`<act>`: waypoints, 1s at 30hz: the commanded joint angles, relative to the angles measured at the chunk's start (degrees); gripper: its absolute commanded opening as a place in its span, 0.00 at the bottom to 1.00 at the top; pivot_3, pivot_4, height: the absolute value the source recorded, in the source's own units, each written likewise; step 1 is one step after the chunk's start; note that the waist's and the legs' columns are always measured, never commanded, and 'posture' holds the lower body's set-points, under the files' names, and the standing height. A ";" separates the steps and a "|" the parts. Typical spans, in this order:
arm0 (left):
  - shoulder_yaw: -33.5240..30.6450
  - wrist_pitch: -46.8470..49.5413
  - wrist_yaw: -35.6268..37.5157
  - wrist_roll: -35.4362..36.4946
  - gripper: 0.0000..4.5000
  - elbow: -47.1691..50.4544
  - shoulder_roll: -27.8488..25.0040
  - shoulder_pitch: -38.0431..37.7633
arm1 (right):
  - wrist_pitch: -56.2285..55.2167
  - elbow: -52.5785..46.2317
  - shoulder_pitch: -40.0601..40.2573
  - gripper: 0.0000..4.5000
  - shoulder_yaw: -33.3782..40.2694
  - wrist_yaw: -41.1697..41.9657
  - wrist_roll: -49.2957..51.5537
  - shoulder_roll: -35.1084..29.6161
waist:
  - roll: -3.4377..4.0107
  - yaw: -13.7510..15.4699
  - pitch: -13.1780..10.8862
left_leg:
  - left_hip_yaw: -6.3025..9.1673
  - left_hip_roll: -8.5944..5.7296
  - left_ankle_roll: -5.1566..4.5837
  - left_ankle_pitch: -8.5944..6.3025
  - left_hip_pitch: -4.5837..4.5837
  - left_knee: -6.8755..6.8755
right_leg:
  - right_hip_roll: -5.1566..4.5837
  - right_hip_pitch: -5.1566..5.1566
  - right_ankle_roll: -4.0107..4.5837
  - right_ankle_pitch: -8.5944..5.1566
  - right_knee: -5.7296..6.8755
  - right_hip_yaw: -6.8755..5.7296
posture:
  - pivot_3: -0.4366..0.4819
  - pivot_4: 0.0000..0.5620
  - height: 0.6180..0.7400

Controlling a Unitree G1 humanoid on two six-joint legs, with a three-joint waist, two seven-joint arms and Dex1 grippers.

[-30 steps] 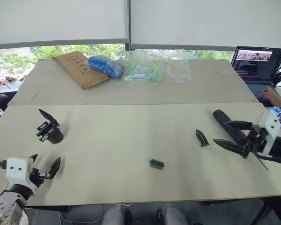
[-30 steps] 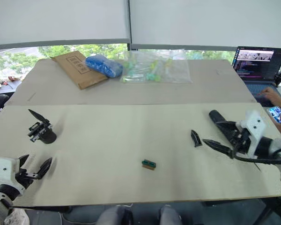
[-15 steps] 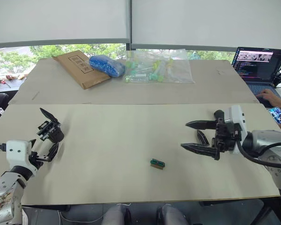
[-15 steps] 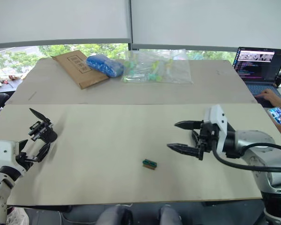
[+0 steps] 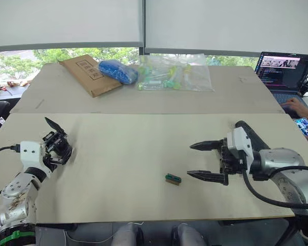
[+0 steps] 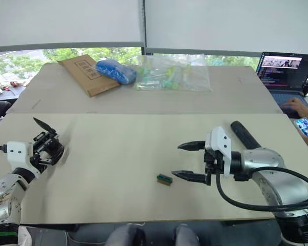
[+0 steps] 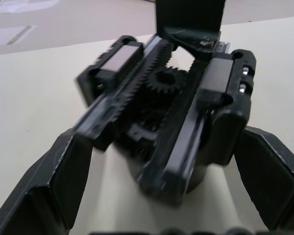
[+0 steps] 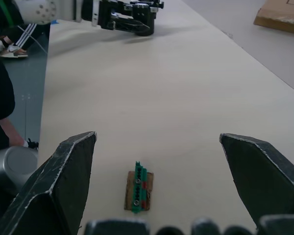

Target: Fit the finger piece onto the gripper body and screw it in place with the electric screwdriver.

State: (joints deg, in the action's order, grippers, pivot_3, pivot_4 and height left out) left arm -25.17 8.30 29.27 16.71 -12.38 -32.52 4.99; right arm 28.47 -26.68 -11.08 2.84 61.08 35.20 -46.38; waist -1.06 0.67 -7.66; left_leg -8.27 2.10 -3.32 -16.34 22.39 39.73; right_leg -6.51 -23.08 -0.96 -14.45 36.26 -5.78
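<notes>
The gripper body, a chunky black block with an upright pointed finger, stands at the table's left. My left gripper is open with one finger on each side of it; the left wrist view shows the gripper body between the fingers. My right gripper hovers open over the table's right half, nothing between its fingers. The electric screwdriver, a thick black cylinder, lies behind the right arm. The finger piece is hidden.
A small green-topped block lies just left of the right gripper. On the far table sit a cardboard box, a blue bag and a clear plastic bag. At the right edge are a laptop and a person's hand.
My right gripper has swung left from the table's right edge to near the green-topped block, staying open. My left gripper has moved forward to straddle the gripper body.
</notes>
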 commanded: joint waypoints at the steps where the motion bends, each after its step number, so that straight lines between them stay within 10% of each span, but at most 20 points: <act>1: -0.14 -2.75 -0.83 -0.30 1.00 -1.70 -0.05 1.84 | 1.66 -1.89 -1.27 0.99 1.58 -1.26 2.52 0.25 | -0.02 0.00 0.00 | 0.00 0.00 0.00 0.00 0.00 0.00 | 0.01 0.01 0.00 0.00 0.00 -0.01 | 0.48 0.27 1.00; 8: 1.13 -2.28 -3.54 0.11 0.52 8.11 5.19 -4.52 | 3.60 -2.31 -2.04 1.00 2.42 -3.74 4.29 1.04 | -0.03 0.01 -0.01 | 0.00 -0.02 0.00 -0.01 0.00 -0.01 | -0.04 0.01 -0.01 0.00 -0.02 0.02 | 0.48 0.27 1.00; 19: 12.67 13.26 -31.02 -10.90 0.52 42.74 25.35 -9.08 | 4.86 -3.54 -0.60 1.00 3.71 -4.94 5.45 -0.23 | -0.43 0.70 -0.12 | 0.20 -0.11 -0.13 -0.08 0.26 0.16 | -0.22 0.00 -0.14 0.09 -0.08 0.18 | 0.48 0.27 1.00; 30: 20.36 11.01 -36.85 -16.96 0.52 26.12 32.17 1.55 | 4.80 -0.62 -4.14 1.00 -0.54 -5.45 3.37 2.00 | -0.43 0.86 -0.12 | 0.19 -0.16 -0.21 -0.10 0.31 0.22 | -0.04 -0.03 -0.16 0.10 -0.10 0.01 | 0.48 0.27 1.00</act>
State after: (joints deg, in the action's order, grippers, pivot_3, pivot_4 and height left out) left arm -4.30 21.50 -6.80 -0.03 12.35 -0.37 5.35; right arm 33.26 -27.07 -14.56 1.74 55.95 38.79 -44.40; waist -1.49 1.53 -7.78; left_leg -8.09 1.94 -3.57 -16.45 22.81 39.95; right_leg -6.54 -23.19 -1.15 -14.34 36.15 -5.79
